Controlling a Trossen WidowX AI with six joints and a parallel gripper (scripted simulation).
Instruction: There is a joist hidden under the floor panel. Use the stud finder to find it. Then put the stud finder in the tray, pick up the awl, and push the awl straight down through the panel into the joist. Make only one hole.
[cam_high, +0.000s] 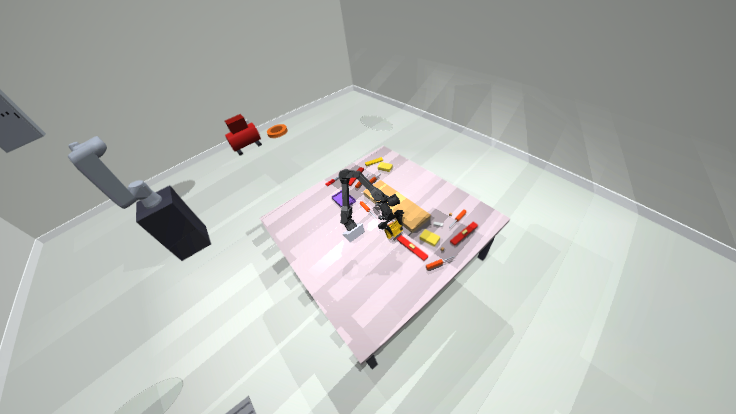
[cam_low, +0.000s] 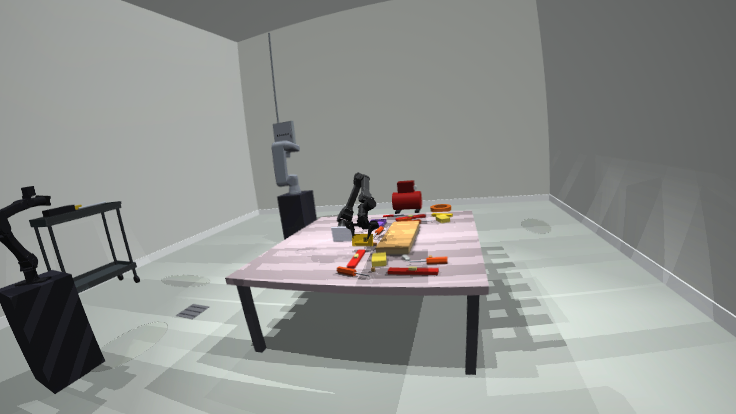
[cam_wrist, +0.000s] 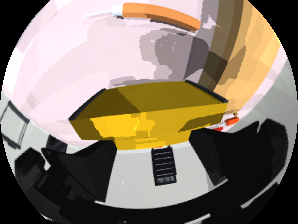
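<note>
My gripper (cam_high: 392, 225) (cam_low: 362, 235) (cam_wrist: 150, 132) is shut on the yellow stud finder (cam_high: 394, 231) (cam_low: 362, 240) (cam_wrist: 150, 107). It holds it beside the long side of the wooden floor panel (cam_high: 411, 208) (cam_low: 402, 237) (cam_wrist: 262, 65), off the panel; its exact height above the table is hard to tell. The purple tray (cam_high: 339, 201) (cam_low: 381, 222) lies farther back, near the arm's base. An orange-handled tool (cam_high: 364, 206) (cam_low: 379, 230) (cam_wrist: 161, 14), which looks like the awl, lies between tray and panel. The joist is hidden.
A red level (cam_high: 412, 248) (cam_low: 355, 258) and a yellow block (cam_high: 429, 237) (cam_low: 378, 259) lie near the panel's near end. Beyond them are another red level (cam_high: 464, 233) (cam_low: 412, 271) and orange-handled tools (cam_high: 434, 264) (cam_low: 436, 260). More tools and yellow pieces (cam_high: 384, 166) lie at the far end.
</note>
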